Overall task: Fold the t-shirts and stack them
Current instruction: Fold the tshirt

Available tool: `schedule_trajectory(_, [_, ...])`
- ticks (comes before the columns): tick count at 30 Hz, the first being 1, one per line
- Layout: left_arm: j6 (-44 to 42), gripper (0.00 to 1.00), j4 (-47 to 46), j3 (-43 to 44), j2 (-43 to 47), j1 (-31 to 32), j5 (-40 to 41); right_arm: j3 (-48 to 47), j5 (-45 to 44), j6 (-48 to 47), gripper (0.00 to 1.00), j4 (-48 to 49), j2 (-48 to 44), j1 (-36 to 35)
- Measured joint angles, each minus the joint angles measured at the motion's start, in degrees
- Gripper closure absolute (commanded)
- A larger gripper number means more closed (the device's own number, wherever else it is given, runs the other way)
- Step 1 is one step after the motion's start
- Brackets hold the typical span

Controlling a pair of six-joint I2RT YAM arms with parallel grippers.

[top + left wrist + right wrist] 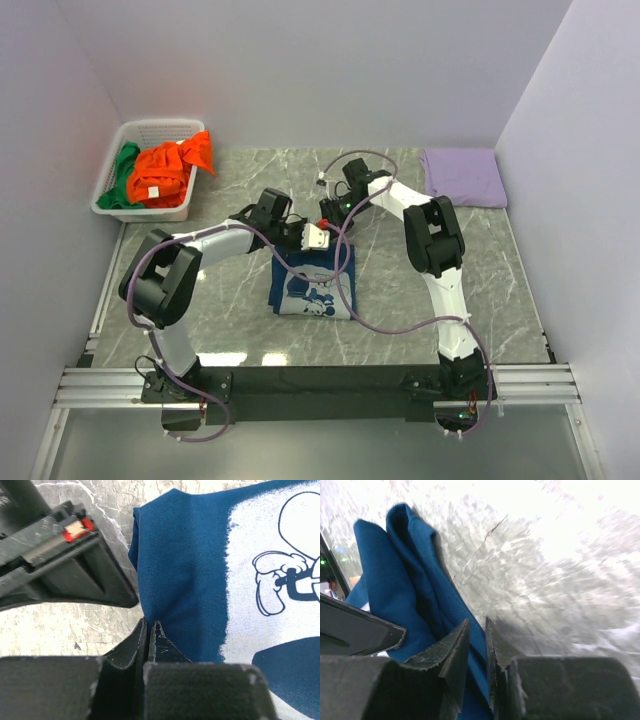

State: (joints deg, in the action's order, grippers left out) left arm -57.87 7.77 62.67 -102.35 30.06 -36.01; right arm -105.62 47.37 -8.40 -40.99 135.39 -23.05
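Mid-fold on the navy tee [313, 292]: right fingers [451, 652] pinch its 12 o'clock edge, left fingers [129, 652] clenched beside it. The next move likely calls for drawing that edge evenly toward 6 o'clock.

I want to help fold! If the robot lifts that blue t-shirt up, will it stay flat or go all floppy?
Probably floppy: the blue t-shirt bunches into soft folds beside the right hand. Likely light too, since it lies thin on the table.
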Motion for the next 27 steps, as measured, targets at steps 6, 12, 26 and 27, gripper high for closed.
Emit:
schedule_trajectory(6, [0.5, 0.99, -3.5, -2.1, 0.5, -0.1, 0.5, -2.6, 2.3, 0.5, 0.76, -0.4, 2.9, 0.3])
schedule_trajectory(12, [1.7, 0.99, -8.9, -3.5, 2.1, -0.6, 1.6, -4.0, 4.6, 1.1, 0.76, -1.2, 4.3, 0.3])
schedule_trajectory(26, [0.2, 0.99, -14.3, -2.2, -6.2, -2.2, 4.7, -5.5, 3.2, 1.9, 0.69, -2.4, 4.7, 0.5])
schedule_trajectory(27, [0.1, 0.99, -14.2, -1.8, -7.0, -2.3, 4.9, -6.2, 2.3, 2.3, 0.67, -2.6, 4.7, 0.5])
